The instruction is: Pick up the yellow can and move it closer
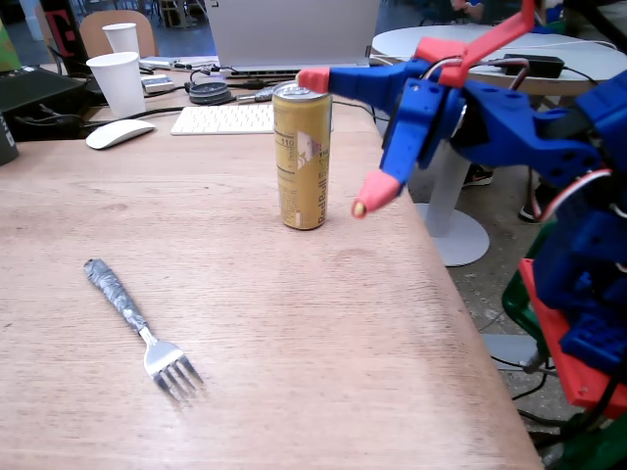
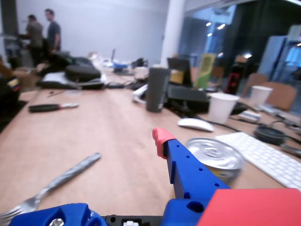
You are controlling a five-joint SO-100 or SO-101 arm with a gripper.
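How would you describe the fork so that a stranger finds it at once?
In the fixed view, look at the wooden table and go to its near left part, well in front of the yellow can. The fork lies flat there, alone. Unlike anything nearby, its handle is wrapped in grey tape, with bare metal tines.

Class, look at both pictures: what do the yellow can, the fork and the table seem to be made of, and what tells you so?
The yellow can: apparently metal, with a satin gold side and a shiny silver top showing a pull tab in the wrist view. The fork: shiny metal tines that glint; its handle looks wrapped in dull grey tape. The table: pale wood or wood-look laminate, matte, with visible grain.
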